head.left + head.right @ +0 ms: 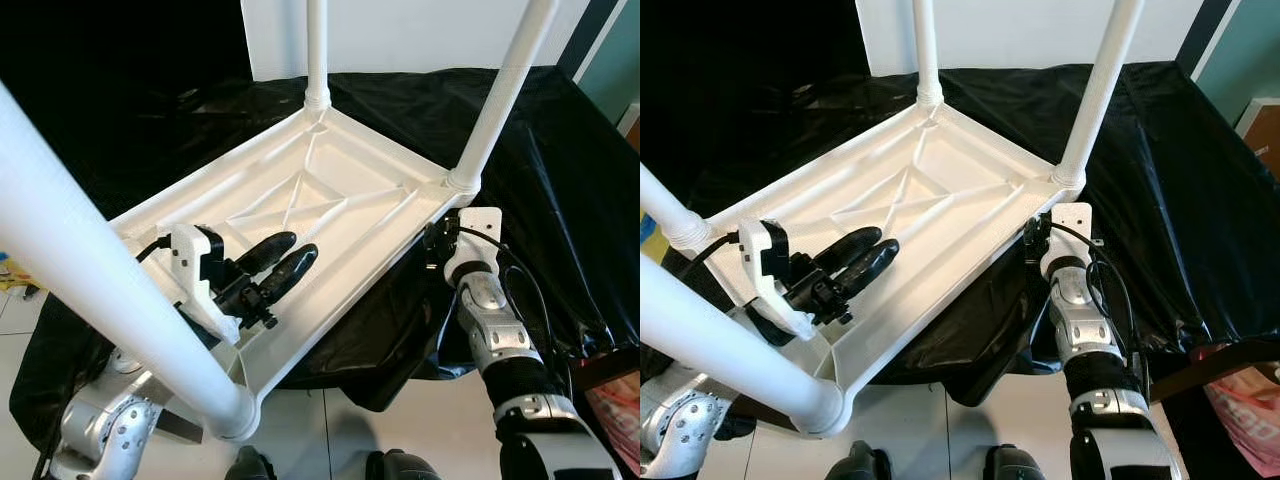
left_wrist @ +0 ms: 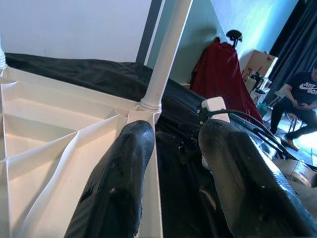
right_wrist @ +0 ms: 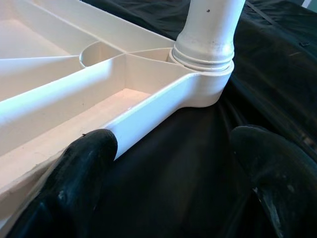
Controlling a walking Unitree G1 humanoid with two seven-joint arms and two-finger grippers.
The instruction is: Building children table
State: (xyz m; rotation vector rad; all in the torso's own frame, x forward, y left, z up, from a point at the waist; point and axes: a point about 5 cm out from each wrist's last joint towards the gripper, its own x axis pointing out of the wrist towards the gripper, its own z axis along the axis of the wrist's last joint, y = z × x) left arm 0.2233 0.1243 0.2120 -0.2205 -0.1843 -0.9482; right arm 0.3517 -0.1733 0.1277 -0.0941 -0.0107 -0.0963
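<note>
Nearest leg: a thick white table leg (image 1: 120, 310) runs across the lower left of the head views, plugged into the near corner of the upturned table top.
Table top: a white plastic table top (image 1: 330, 190) lies upside down on a surface draped in black sheet (image 1: 540, 170), its ribbed underside facing up; the near corner juts past the sheet's edge over the pale floor (image 1: 400, 430).
Other legs: three more white legs stand upright in their sockets, one at the far corner, one at the right corner and one at the left corner.
Left gripper: the left gripper (image 1: 275, 262) hovers inside the tray-like underside near the left end, its two black fingers (image 2: 124, 183) a little apart with nothing between them; in the left wrist view they point towards the right-corner leg.
Right gripper: the right gripper (image 3: 173, 173) sits just outside the table top's right rim, below the right-corner leg socket; in the right wrist view the fingers (image 3: 84, 163) are spread wide, one at the rim's outer wall, the other over the black sheet, gripping nothing.
Right arm: the silver right arm (image 1: 500, 340) reaches up from below towards that corner.
Background: a red cloth (image 2: 223, 74) hangs over something, and a seated person (image 2: 297, 104) is at the room's far side.
</note>
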